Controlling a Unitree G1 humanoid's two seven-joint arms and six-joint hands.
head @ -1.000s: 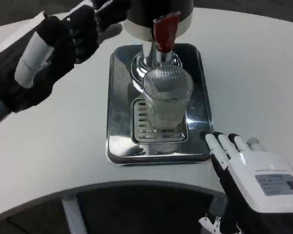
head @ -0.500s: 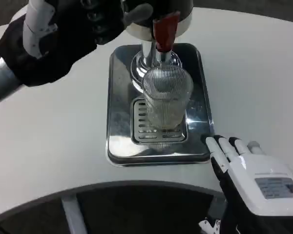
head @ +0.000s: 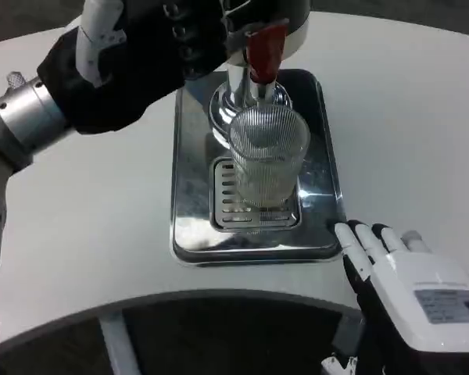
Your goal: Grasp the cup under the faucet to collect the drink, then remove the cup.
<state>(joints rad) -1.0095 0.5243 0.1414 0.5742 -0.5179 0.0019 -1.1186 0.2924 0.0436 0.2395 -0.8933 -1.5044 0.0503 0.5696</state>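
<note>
The left hand (head: 152, 47) was found raised at the dispenser (head: 254, 31), fingers beside the red tap lever (head: 264, 53); they were not clenched on it. The ribbed glass cup (head: 268, 156) was seen upright on the drip grille of the steel tray (head: 189, 195), directly under the faucet. The right hand (head: 410, 285) was noted at the tray's near right corner, fingers released and holding nothing, the cup lying ahead and left of them; it was judged better placed for the grasp.

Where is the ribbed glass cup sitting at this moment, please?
In the head view the cup stands upright at centre, on the grate of the steel drip tray, directly under the red faucet lever.
</note>
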